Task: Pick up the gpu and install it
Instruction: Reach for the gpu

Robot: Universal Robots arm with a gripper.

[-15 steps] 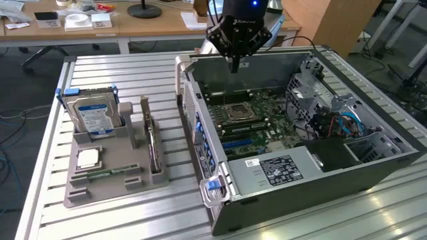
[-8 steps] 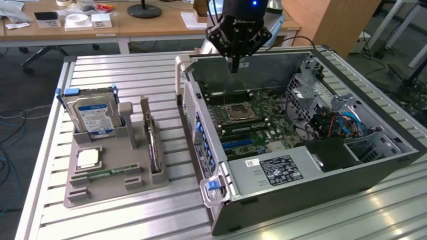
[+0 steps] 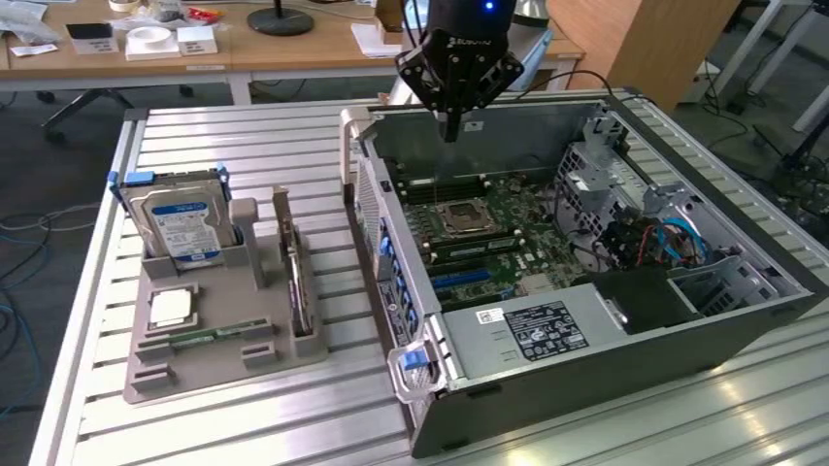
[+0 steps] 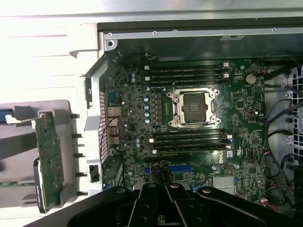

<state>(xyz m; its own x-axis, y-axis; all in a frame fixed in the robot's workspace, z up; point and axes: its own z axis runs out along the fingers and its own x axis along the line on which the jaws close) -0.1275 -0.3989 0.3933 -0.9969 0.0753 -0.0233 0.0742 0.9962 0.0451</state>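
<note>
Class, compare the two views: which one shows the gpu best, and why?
The wrist view: the gpu shows its green, component-covered face, standing in the grey holder. The exterior view catches it edge-on, a thin strip between the holder's uprights.

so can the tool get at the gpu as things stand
Probably yes: the gpu stands on edge in the grey holder, nothing above it; the tool hangs shut over the open case.
</note>
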